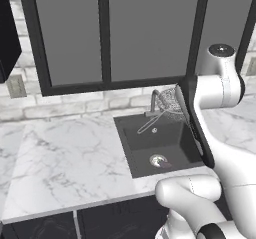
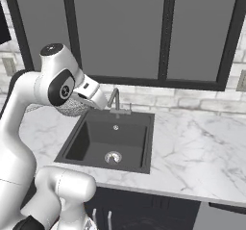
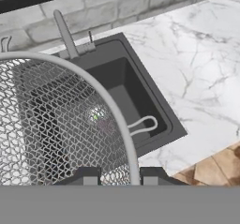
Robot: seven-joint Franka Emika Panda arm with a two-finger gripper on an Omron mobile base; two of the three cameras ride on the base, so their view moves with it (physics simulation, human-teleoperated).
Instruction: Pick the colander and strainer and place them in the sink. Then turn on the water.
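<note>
pinching the strainer (image 3: 51, 124) by its rim, the pincer (image 3: 117, 175) hangs above the sink (image 3: 140, 101).

text: none legible | labels: none (surfaces all plain)

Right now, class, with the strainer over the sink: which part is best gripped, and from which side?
Grip the strainer by its thin rim, coming edge-on over the lip, one finger inside the bowl and one outside, as the pincer holds it. The rounded mesh offers nothing flat to pinch, and the long wire handle would probably let the bowl swing.
</note>
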